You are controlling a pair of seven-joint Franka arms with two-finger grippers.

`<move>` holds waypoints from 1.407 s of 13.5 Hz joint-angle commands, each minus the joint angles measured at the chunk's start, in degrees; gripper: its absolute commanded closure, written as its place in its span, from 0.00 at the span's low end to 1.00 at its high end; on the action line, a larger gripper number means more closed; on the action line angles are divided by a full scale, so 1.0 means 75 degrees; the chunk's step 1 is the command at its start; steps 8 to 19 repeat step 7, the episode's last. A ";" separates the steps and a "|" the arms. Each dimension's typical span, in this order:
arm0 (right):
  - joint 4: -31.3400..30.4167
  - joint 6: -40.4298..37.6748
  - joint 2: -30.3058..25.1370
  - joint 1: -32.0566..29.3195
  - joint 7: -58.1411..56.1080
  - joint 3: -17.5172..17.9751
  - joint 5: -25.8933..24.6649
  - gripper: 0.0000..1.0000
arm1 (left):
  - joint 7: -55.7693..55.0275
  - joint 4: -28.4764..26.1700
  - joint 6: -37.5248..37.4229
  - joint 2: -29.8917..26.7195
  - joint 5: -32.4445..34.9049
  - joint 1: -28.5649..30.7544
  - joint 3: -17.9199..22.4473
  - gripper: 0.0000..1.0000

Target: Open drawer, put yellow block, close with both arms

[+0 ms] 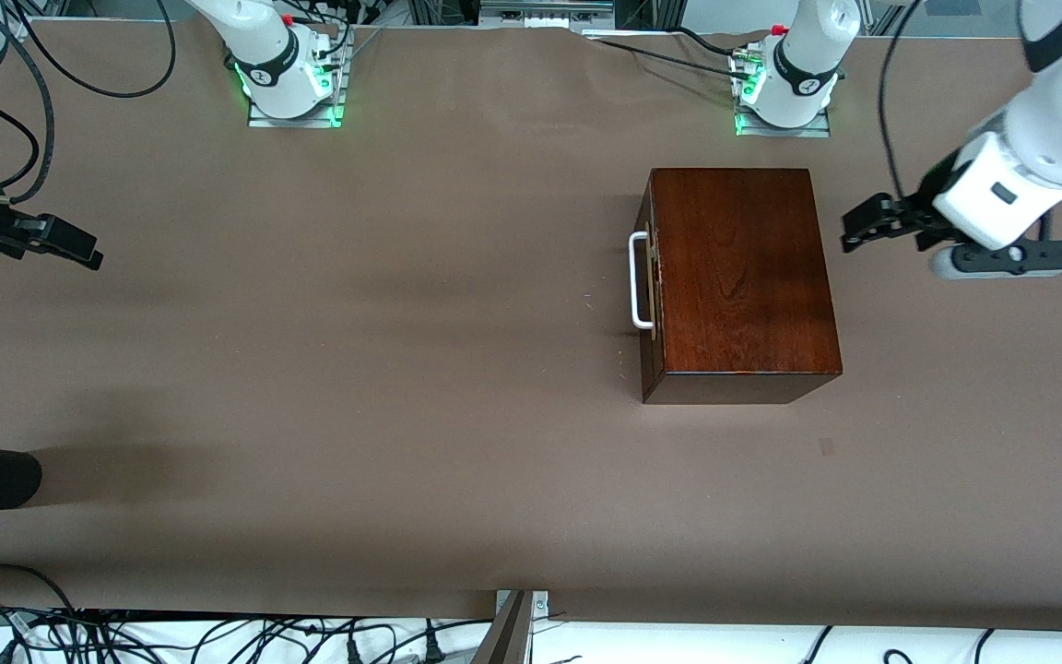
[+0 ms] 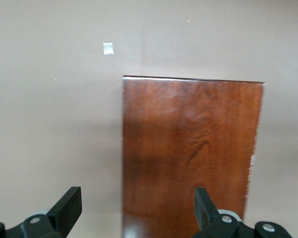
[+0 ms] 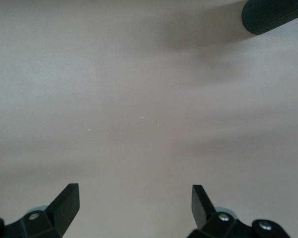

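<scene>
Already your glossy reddish-brown wooden box (image 1: 741, 277) sits shut on the brown bench (image 1: 356, 369) with no yellow block visible, so both wide-open pincers, left (image 1: 863, 226) beside the box, right (image 1: 70, 244) waiting at the right arm's end, risk opening the drawer for nothing.

Table cover (image 1: 383, 387): plain brown sheet over the whole tabletop, matte, with faint creases and soft shadow bands.
Mark: small pale tape patch (image 1: 826, 446) on the cover, nearer the front camera than the wooden box.
Near edge: tangled black cables (image 1: 171, 636) on a white surface below the table's edge.
Bracket: grey metal piece (image 1: 514, 622) at the middle of the near edge.
Top edge: metal framing (image 1: 545, 13) and more cables.
Light: even, overhead, diffuse.
</scene>
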 commanded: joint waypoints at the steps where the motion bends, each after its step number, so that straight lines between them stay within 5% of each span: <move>1: 0.0159 -0.0055 -0.0026 -0.0006 0.0028 0.0006 -0.0065 0.00 | 0.0523 -0.0228 0.0047 -0.0232 0.0187 0.0190 -0.0003 0.00; 19: 0.0160 -0.0066 -0.0026 -0.0006 0.0098 0.0006 -0.0041 0.00 | 0.0523 -0.0099 0.0082 -0.0314 0.0574 0.0203 -0.0004 0.00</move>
